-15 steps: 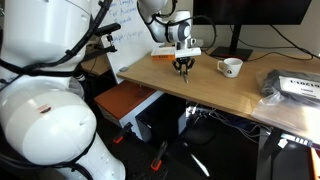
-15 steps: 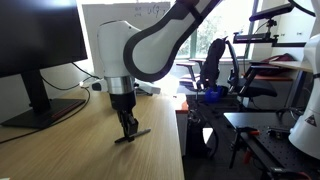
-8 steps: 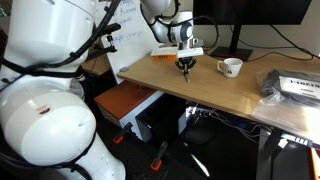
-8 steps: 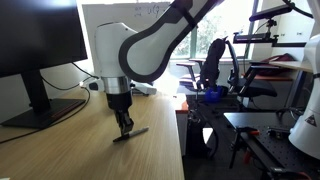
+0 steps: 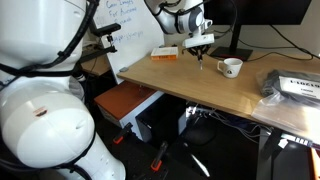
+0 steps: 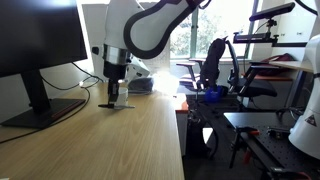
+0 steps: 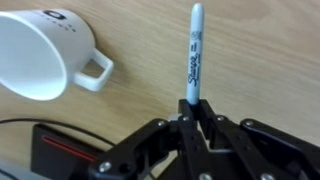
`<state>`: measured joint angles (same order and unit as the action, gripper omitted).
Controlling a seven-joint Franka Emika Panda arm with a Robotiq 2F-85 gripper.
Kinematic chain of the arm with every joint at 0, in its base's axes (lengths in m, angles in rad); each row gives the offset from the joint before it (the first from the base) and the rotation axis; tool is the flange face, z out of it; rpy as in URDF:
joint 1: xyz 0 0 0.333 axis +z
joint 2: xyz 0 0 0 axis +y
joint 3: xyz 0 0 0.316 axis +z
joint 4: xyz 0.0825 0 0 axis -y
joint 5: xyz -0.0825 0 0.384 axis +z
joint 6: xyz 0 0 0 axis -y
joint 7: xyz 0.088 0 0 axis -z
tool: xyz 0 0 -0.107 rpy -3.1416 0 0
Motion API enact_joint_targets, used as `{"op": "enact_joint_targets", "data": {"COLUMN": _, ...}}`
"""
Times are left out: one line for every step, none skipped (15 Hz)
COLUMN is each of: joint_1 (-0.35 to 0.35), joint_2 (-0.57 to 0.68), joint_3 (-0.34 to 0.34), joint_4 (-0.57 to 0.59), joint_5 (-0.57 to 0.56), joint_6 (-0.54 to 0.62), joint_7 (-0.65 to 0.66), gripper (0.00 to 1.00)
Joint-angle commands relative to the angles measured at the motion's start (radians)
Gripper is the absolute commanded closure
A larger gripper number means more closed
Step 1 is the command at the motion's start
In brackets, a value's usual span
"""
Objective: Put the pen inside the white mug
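Clearly the gripper (image 7: 192, 110) is clamped narrowly near the middle of a Sharpie pen (image 7: 194, 50), the barrel pinched between both fingers (image 7: 207, 124) in the wrist view. From there the Sharpie pen runs straight away from the gripper, its printed brand name readable along the barrel. The white mug (image 7: 42, 52) sits just beside the Sharpie pen in that view, apart from it, with its handle turned toward the barrel and dark lettering on its wall.

In an exterior view the gripper (image 5: 201, 46) hangs beside the white mug (image 5: 231, 67) and higher than its rim, with the Sharpie pen (image 5: 200, 59) held about level over the wooden desk (image 5: 190, 85); the white mug stands upright on that desk. The pen's tip does not touch the wood. Behind the white mug rises a dark monitor (image 5: 250, 10) on its stand. On the far side of the gripper from the white mug lies a flat orange box (image 5: 165, 53). In an exterior view the gripper (image 6: 112, 96) hangs low over the desk, and the white mug is just behind its fingers.
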<state>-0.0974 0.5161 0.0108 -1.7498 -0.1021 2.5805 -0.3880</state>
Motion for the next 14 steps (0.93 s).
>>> {"op": "enact_joint_targets", "data": {"joint_1": 0.055, "joint_2": -0.059, "joint_3": -0.093, "joint_4": -0.079, "joint_5": -0.079, "joint_6": 0.120, "joint_7": 0.210, "gripper": 0.96}}
{"op": "enact_joint_targets", "data": {"joint_1": 0.072, "joint_2": -0.066, "joint_3": -0.125, "joint_4": -0.090, "joint_5": -0.109, "joint_6": 0.150, "joint_7": 0.274, "gripper": 0.96}}
{"op": "enact_joint_targets", "data": {"joint_1": 0.089, "joint_2": -0.068, "joint_3": -0.156, "joint_4": -0.095, "joint_5": -0.134, "joint_6": 0.176, "joint_7": 0.342, "gripper": 0.96}}
{"op": "enact_joint_targets", "data": {"joint_1": 0.114, "joint_2": -0.068, "joint_3": -0.199, "joint_4": -0.099, "joint_5": -0.171, "joint_6": 0.199, "joint_7": 0.417, "gripper": 0.96}}
{"op": "enact_joint_targets", "data": {"joint_1": 0.141, "joint_2": -0.066, "joint_3": -0.239, "joint_4": -0.101, "joint_5": -0.200, "joint_6": 0.214, "joint_7": 0.494, "gripper": 0.96}}
{"op": "enact_joint_targets", "data": {"joint_1": 0.171, "joint_2": -0.063, "joint_3": -0.282, "joint_4": -0.099, "joint_5": -0.231, "joint_6": 0.224, "joint_7": 0.573, "gripper": 0.96}}
{"op": "enact_joint_targets", "data": {"joint_1": 0.206, "joint_2": -0.059, "joint_3": -0.332, "joint_4": -0.097, "joint_5": -0.268, "joint_6": 0.234, "joint_7": 0.655, "gripper": 0.96}}
{"op": "enact_joint_targets", "data": {"joint_1": 0.241, "joint_2": -0.056, "joint_3": -0.379, "joint_4": -0.093, "joint_5": -0.305, "joint_6": 0.235, "joint_7": 0.739, "gripper": 0.96}}
{"op": "enact_joint_targets", "data": {"joint_1": 0.281, "joint_2": -0.054, "joint_3": -0.430, "joint_4": -0.089, "joint_5": -0.347, "joint_6": 0.231, "joint_7": 0.828, "gripper": 0.96}}
{"op": "enact_joint_targets", "data": {"joint_1": 0.330, "joint_2": -0.052, "joint_3": -0.486, "joint_4": -0.087, "joint_5": -0.389, "joint_6": 0.229, "joint_7": 0.921, "gripper": 0.96}}
{"op": "enact_joint_targets", "data": {"joint_1": 0.374, "joint_2": -0.046, "joint_3": -0.537, "joint_4": -0.079, "joint_5": -0.431, "joint_6": 0.219, "joint_7": 1.012, "gripper": 0.96}}
{"op": "enact_joint_targets", "data": {"joint_1": 0.420, "joint_2": -0.037, "joint_3": -0.592, "joint_4": -0.069, "joint_5": -0.476, "joint_6": 0.207, "joint_7": 1.104, "gripper": 0.96}}
{"op": "enact_joint_targets", "data": {"joint_1": 0.464, "joint_2": -0.022, "joint_3": -0.644, "joint_4": -0.055, "joint_5": -0.519, "joint_6": 0.189, "joint_7": 1.192, "gripper": 0.96}}
{"op": "enact_joint_targets", "data": {"joint_1": 0.498, "joint_2": -0.006, "joint_3": -0.683, "joint_4": -0.041, "joint_5": -0.544, "joint_6": 0.170, "joint_7": 1.268, "gripper": 0.96}}
